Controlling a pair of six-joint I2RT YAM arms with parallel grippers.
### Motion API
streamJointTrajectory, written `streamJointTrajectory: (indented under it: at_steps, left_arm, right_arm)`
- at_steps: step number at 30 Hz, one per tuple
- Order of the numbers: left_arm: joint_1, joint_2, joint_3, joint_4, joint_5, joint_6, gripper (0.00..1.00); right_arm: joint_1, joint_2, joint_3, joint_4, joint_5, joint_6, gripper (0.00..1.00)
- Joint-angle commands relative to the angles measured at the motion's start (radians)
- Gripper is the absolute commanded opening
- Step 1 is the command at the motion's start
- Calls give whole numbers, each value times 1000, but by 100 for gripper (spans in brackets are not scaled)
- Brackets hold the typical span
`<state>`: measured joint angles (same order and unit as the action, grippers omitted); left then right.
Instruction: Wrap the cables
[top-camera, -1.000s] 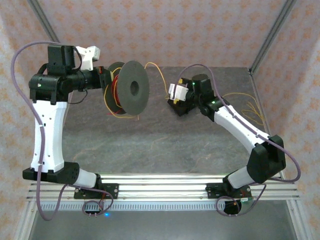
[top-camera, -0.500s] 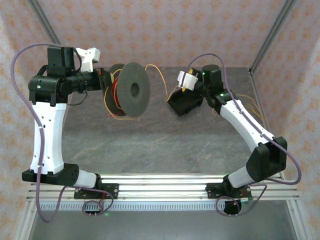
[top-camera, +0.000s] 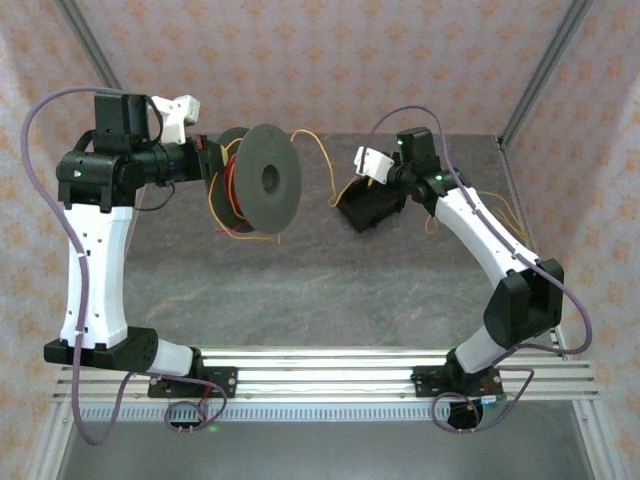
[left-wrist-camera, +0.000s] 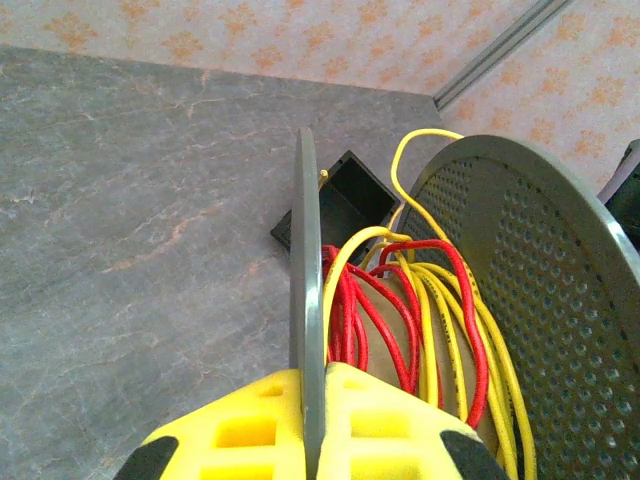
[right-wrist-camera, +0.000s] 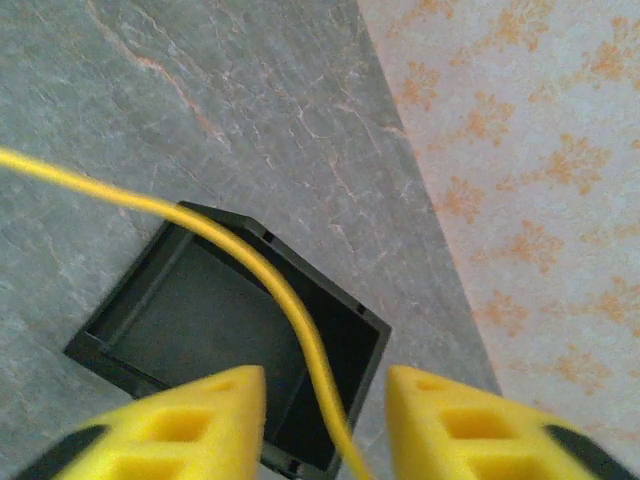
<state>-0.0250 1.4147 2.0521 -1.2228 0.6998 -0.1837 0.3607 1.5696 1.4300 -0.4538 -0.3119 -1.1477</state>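
Two end effectors at work. Left end effector (left-wrist-camera: 313, 400) clamped tight on the rim of a grey spool (left-wrist-camera: 305, 230), held up off the table (left-wrist-camera: 130, 200); cables (left-wrist-camera: 440, 310), yellow with some red, coiled round the hub just ahead of its fingers. One yellow strand (right-wrist-camera: 290, 300) runs through the right end effector (right-wrist-camera: 325, 385), whose fingers stand apart, the gap wider than the strand. Open black box (right-wrist-camera: 180, 330) on the table directly below that end effector. Loose loops (top-camera: 503, 215) lie on the table off to its right
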Motion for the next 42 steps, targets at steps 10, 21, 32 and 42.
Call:
streamJointTrajectory:
  at_steps: [10, 21, 32, 42]
  left_arm:
    - [85, -10, 68, 257, -34, -231, 0]
    - [171, 13, -18, 697, -511, -598, 0]
    - [230, 83, -207, 1053, -669, -834, 0]
    - [339, 117, -205, 1055, -470, -1007, 0]
  right_arm:
    - [-9, -21, 17, -29, -70, 179, 0]
    - [82, -168, -188, 40, -137, 320, 0]
    - [203, -288, -293, 23, -17, 346, 0]
    - [175, -106, -206, -139, 210, 469, 0]
